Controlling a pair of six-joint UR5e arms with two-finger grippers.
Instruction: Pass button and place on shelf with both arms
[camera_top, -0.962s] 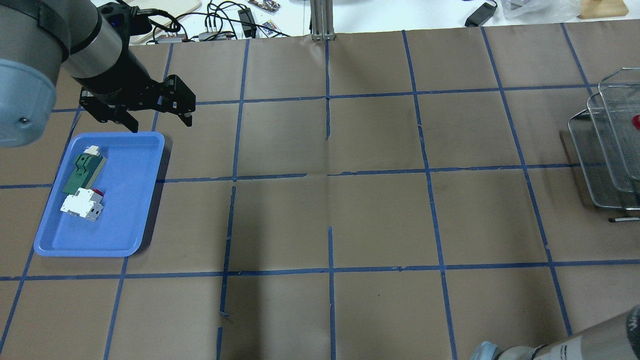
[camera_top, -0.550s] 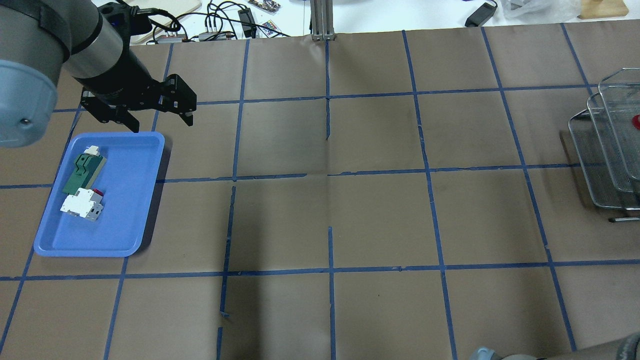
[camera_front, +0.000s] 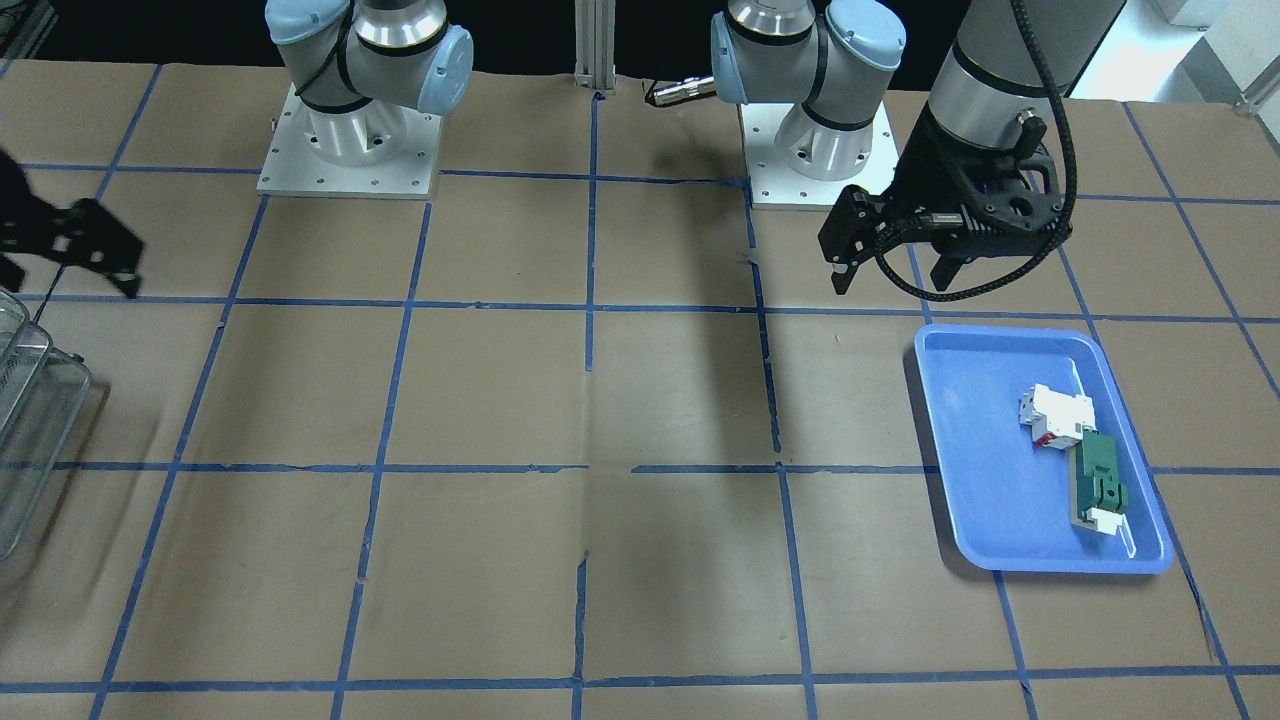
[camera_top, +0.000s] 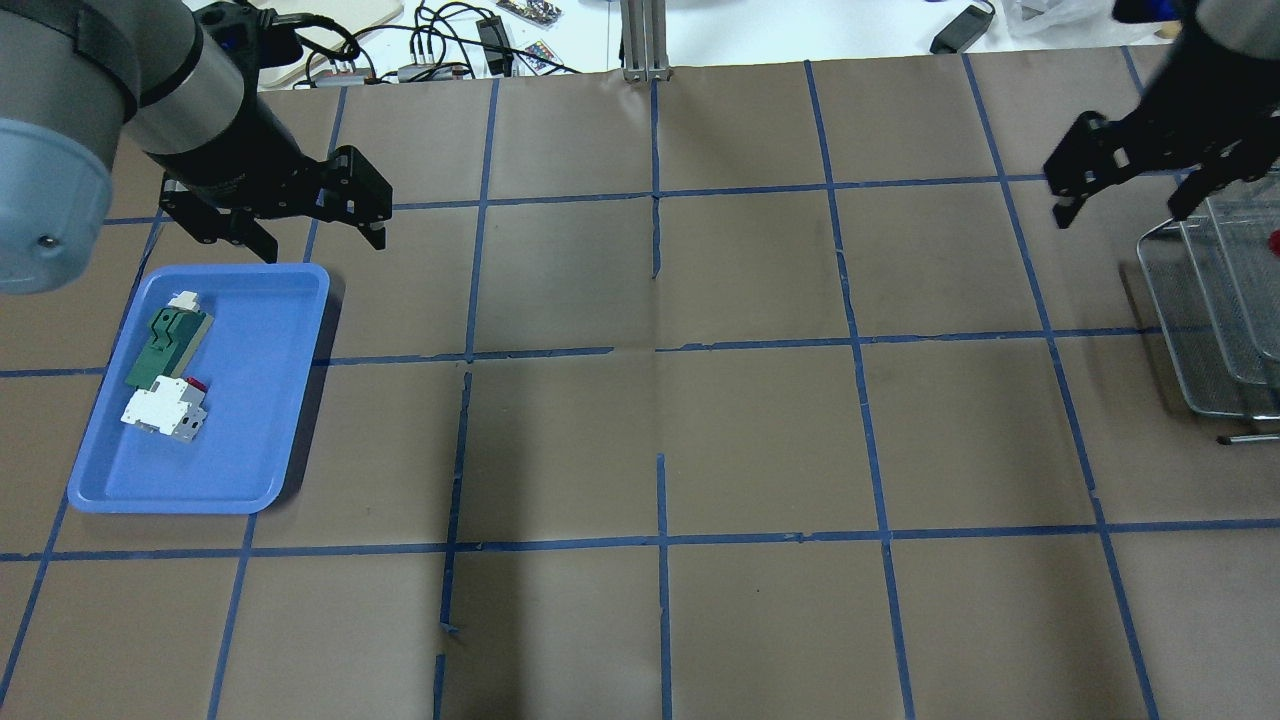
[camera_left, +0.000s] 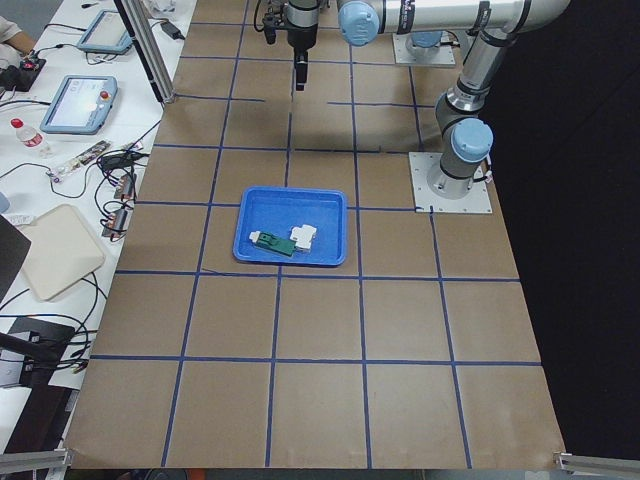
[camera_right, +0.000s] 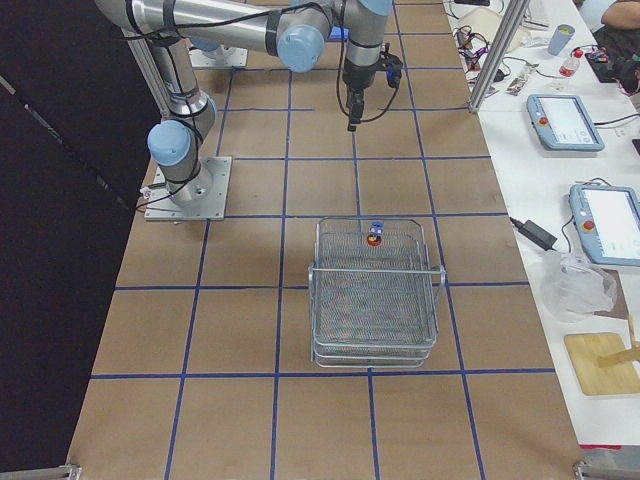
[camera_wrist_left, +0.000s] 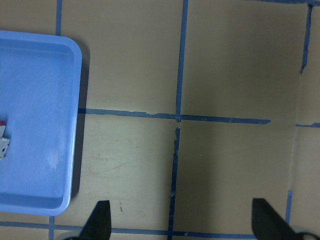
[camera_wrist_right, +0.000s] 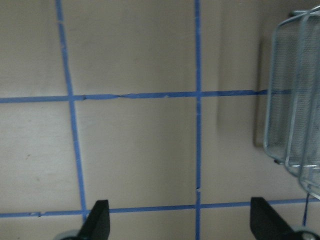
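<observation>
Task's end, as we judge it: the button (camera_right: 375, 236) sits on the top tier of the shelf (camera_top: 1160, 290), near the rim that faces the middle of the table (camera_top: 760, 430), and neither arm holds anything. The right gripper (camera_top: 1120, 215) hangs with its jaws spread wide and empty, high above the table and clear of the shelf, one finger overlapping the wire rim in the overhead view. That is where we see the main risk: a low swing back could catch the rim, jolt the light rack and tip the button off its tier. At the other end of the table, the left gripper (camera_top: 322, 245) hovers equally wide and empty just past the far edge of the blue tray (camera_top: 250, 420), which holds a white block (camera_top: 165, 410) and a green part (camera_top: 165, 345); a careless dip there could knock the tray's lip. Between the two lies the broad taped middle of the table, the safest room for either arm to move into.
</observation>
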